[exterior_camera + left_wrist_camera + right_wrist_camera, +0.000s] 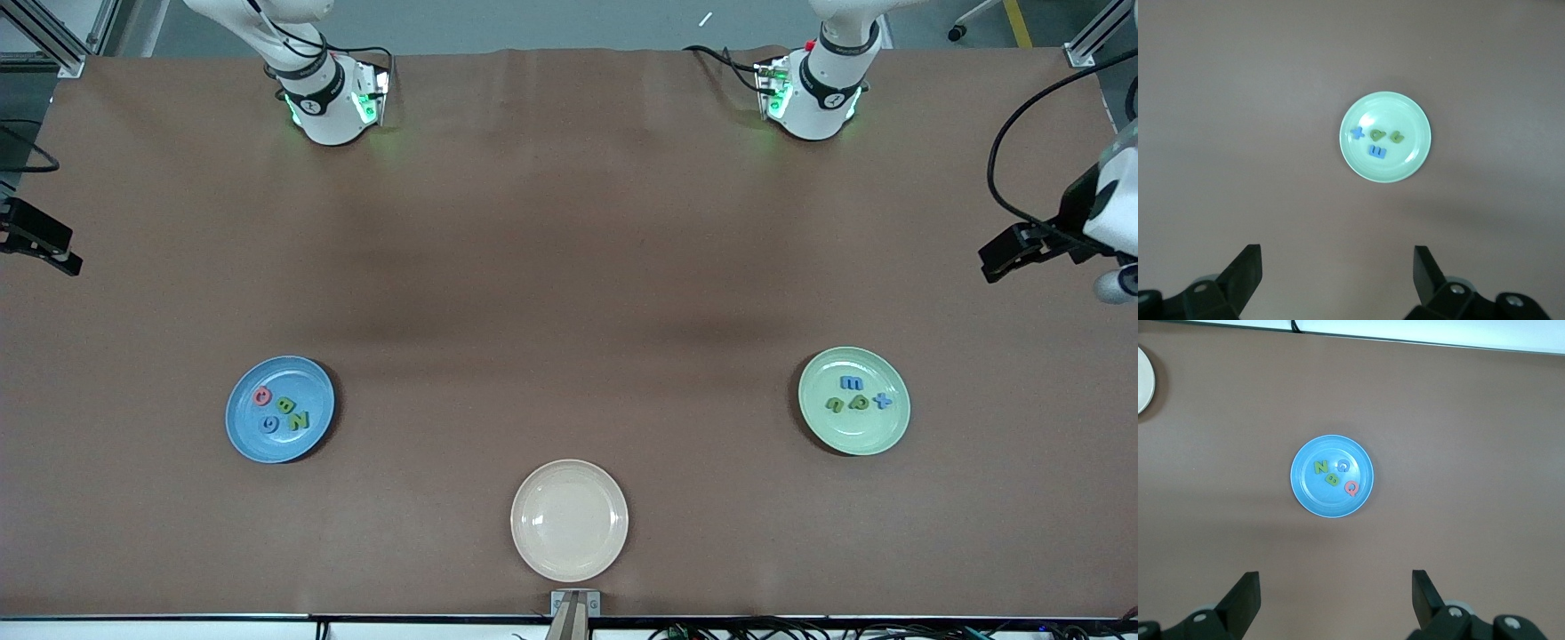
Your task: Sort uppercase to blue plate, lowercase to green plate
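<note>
The left gripper [1338, 280] hangs high over the left arm's end of the table, jaws spread wide and holding nothing. The right gripper [1336, 603] hangs high over the right arm's end in the same way, wide open, empty and touching nothing. The left arm is moving while the right arm waits, both drawn back to the table's ends.

The table [569, 267] is covered with a plain brown sheet, lightly rippled. Grey floor shows past the arm bases, and cables run along the edge nearest the front camera.

Taking the cream plate [569, 520] as the landmark, bare and nearest the front camera at mid-table: the blue plate [280, 410] lies farther from the camera than it, toward the right arm's end. It carries the four capitals: a pink Q [261, 396], a green B [286, 405], a green N [299, 420] and a blue G [269, 425], close together. The green plate [853, 401] lies well apart, toward the left arm's end, carrying a blue m [851, 383], a green n [834, 404], a green p [859, 403] and a blue x [881, 401].
</note>
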You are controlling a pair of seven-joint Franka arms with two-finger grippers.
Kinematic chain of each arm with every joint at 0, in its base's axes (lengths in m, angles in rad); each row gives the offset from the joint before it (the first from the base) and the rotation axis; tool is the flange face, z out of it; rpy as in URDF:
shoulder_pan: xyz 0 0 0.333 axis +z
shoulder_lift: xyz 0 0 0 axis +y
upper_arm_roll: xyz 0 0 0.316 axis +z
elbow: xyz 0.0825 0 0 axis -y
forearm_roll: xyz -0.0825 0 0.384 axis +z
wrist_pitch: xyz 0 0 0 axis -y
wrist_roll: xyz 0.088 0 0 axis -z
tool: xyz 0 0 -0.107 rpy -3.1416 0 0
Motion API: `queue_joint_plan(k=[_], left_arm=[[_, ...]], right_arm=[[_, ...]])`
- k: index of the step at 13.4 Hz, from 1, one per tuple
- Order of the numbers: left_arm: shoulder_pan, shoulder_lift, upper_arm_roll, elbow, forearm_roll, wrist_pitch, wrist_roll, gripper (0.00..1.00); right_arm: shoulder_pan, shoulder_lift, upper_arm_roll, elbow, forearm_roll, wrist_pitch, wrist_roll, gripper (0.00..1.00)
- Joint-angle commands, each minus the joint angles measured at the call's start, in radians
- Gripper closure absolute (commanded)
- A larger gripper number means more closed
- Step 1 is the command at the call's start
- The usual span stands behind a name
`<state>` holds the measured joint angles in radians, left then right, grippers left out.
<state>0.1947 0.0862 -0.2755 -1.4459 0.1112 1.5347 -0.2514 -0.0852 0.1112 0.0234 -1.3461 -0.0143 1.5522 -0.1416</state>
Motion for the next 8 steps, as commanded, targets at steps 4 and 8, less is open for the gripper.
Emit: queue_joint_plan(k=[4, 8], left_arm=[[-0.187, -0.154, 0.222, -0.174, -0.097, 0.004, 0.087, 0.00], [-0.176, -0.140, 0.196, -0.163, -0.139, 0.004, 0.084, 0.00]], right_arm=[[0.002, -0.002, 0.010, -0.007, -0.030, -0.018, -0.012, 0.00], [0.002, -0.016, 0.010, -0.053, -0.030, 0.016, -0.012, 0.00]])
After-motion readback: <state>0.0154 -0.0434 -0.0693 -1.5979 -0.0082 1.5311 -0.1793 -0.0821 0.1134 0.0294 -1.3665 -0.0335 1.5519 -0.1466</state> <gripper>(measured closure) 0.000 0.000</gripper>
